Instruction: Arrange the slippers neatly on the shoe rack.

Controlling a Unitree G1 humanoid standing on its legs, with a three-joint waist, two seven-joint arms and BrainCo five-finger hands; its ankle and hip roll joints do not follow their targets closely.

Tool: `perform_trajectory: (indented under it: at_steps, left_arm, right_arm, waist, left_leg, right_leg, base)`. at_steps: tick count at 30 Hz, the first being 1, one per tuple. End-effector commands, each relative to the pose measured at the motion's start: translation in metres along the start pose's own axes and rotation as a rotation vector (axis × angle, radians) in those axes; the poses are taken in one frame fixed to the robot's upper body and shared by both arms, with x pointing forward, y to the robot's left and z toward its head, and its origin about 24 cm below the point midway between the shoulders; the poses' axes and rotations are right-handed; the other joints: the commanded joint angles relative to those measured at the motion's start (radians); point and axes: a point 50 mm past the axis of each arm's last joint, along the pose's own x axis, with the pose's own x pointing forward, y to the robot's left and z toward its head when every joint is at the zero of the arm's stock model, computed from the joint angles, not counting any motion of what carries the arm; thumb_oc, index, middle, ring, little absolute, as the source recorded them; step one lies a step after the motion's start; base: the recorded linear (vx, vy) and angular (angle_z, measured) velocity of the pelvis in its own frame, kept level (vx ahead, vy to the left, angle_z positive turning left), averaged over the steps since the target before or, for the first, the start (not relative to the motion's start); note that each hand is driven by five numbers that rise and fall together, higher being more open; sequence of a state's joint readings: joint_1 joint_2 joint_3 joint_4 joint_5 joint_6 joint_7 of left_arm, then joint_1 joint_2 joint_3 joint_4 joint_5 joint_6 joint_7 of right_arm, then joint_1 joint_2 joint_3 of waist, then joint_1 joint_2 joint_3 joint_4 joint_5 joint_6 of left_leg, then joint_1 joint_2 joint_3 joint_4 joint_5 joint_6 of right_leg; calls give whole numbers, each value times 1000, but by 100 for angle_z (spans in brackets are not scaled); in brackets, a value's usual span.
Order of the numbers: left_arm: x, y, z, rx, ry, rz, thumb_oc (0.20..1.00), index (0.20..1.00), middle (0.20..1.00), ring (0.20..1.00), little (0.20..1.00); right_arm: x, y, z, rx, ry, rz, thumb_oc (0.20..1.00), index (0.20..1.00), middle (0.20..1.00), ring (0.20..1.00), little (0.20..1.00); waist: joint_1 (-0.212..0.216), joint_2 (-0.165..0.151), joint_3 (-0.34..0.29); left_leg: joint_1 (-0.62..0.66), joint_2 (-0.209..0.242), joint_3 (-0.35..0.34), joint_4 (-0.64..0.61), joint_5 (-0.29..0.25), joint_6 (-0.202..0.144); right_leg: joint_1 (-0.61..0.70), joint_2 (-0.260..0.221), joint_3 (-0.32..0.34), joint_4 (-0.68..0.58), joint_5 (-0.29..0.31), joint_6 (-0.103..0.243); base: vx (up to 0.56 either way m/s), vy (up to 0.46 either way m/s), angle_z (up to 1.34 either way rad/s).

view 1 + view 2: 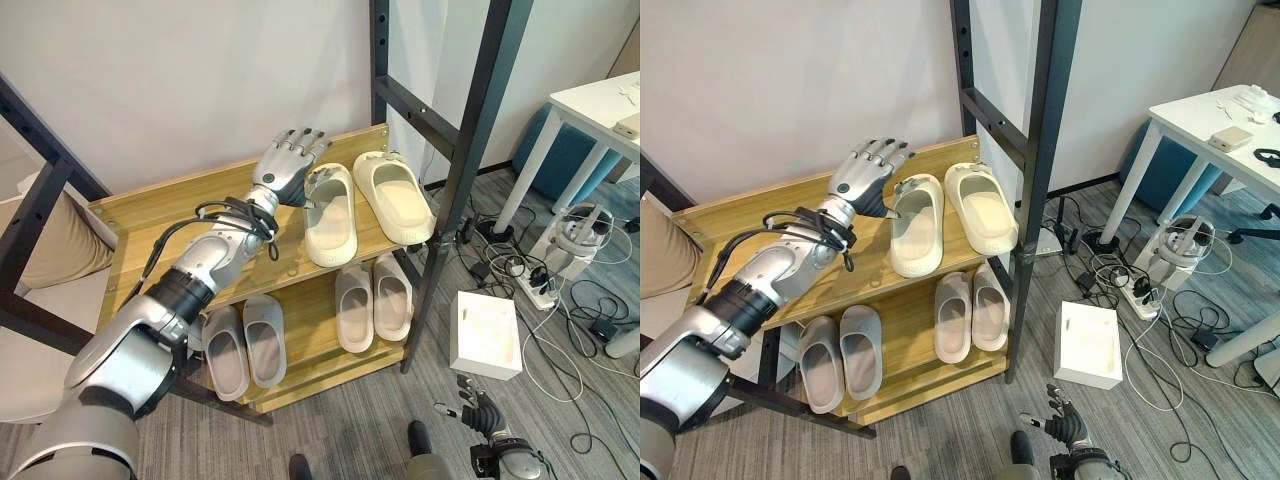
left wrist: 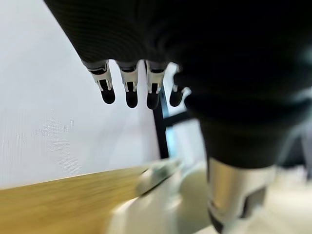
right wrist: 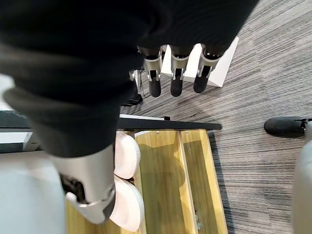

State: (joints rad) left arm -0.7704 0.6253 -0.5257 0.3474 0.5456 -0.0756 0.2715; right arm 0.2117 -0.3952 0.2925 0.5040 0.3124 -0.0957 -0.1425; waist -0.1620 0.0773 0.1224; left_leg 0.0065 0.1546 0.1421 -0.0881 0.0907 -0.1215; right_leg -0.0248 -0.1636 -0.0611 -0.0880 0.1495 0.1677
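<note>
Two cream slippers lie side by side on the top shelf (image 1: 165,215) of the wooden shoe rack, the left one (image 1: 330,215) angled a little, the right one (image 1: 393,195) near the shelf's end. My left hand (image 1: 285,165) hovers over the shelf against the left slipper's far end, open, its fingers (image 2: 129,90) straight and its thumb (image 2: 234,195) down by the slipper (image 2: 161,195). On the lower shelf stand a grey pair (image 1: 245,345) and a pale beige pair (image 1: 372,303). My right hand (image 1: 482,410) hangs well above the floor, open, fingers (image 3: 178,78) straight.
A black metal frame post (image 1: 460,170) rises right beside the rack's right end. A white box (image 1: 484,335) lies on the carpet to the right. A power strip with cables (image 1: 540,290) and a white table (image 1: 600,110) stand further right. A beige cushion (image 1: 50,240) sits left.
</note>
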Motion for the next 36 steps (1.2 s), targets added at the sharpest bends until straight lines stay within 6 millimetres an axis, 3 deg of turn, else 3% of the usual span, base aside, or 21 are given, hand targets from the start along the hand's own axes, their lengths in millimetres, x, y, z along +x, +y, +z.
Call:
perform_trajectory:
  at_steps: [1, 3, 7, 9, 10, 19, 24, 31, 36]
  left_arm:
    - [-3, 9, -22, -442, 131, 57, 1000, 1000, 1000, 1000, 1000]
    - [-11, -3, -22, -660, 174, 66, 1000, 1000, 1000, 1000, 1000]
    - [-24, -23, -17, -974, 220, 20, 1000, 1000, 1000, 1000, 1000]
    - [-28, -28, -17, -1033, 236, 4, 1000, 1000, 1000, 1000, 1000]
    - [-36, -38, -17, -1170, 281, -18, 1000, 1000, 1000, 1000, 1000]
    - [-51, -52, 2, -1518, 345, -219, 1000, 1000, 1000, 1000, 1000]
    - [-38, -53, 21, -1570, 319, -252, 1000, 1000, 1000, 1000, 1000]
    - [7, -59, 49, -1682, 328, -94, 1000, 1000, 1000, 1000, 1000]
    - [30, -56, 47, -1643, 388, 53, 1000, 1000, 1000, 1000, 1000]
  right_arm:
    - [6, 12, 16, 24, -60, 11, 1000, 1000, 1000, 1000, 1000]
    - [8, 15, 20, 26, -70, 23, 1000, 1000, 1000, 1000, 1000]
    - [9, 20, 27, 28, -89, 37, 1000, 1000, 1000, 1000, 1000]
    - [9, 21, 28, 28, -89, 41, 1000, 1000, 1000, 1000, 1000]
    - [9, 22, 28, 20, -86, 52, 1000, 1000, 1000, 1000, 1000]
    - [5, 27, 19, -24, -29, 87, 1000, 1000, 1000, 1000, 1000]
    - [3, 33, 16, -53, -12, 126, 1000, 1000, 1000, 1000, 1000]
    - [4, 38, 16, -71, -12, 143, 1000, 1000, 1000, 1000, 1000]
    - [4, 37, 17, -74, -22, 137, 1000, 1000, 1000, 1000, 1000]
  waist:
    - [15, -40, 16]
    - [17, -38, 14]
    - [19, -39, 10]
    - [20, -39, 9]
    - [20, -40, 6]
    - [14, -34, -11]
    - [8, -36, -16]
    - [-15, -47, -25]
    - [-32, -52, -27]
  left_leg:
    - [45, 9, -23, 1, -62, -16]
    - [47, 8, -26, 1, -61, -15]
    - [45, 9, -31, 1, -58, -14]
    - [45, 9, -31, 1, -58, -14]
    - [44, 9, -33, 1, -56, -13]
    - [43, 10, -33, 1, -53, -14]
    - [43, 10, -34, 1, -52, -16]
    - [44, 10, -35, 1, -51, -14]
    - [45, 10, -29, 1, -53, -15]
  right_leg:
    - [58, -25, -26, 3, -122, 31]
    - [61, -25, -29, 3, -120, 29]
    - [64, -27, -33, 1, -117, 28]
    - [64, -27, -33, 1, -117, 28]
    - [63, -26, -34, 1, -115, 28]
    - [64, -28, -35, 1, -112, 34]
    - [62, -27, -36, 1, -112, 34]
    - [59, -25, -31, 1, -116, 34]
    - [56, -22, -25, 1, -118, 31]
  base:
    - [13, 13, 8]
    - [9, 6, 6]
    - [7, 2, 11]
    - [4, 1, 2]
    - [0, 0, 0]
    - [0, 0, 0]
    - [0, 0, 0]
    - [2, 0, 2]
    - [0, 0, 0]
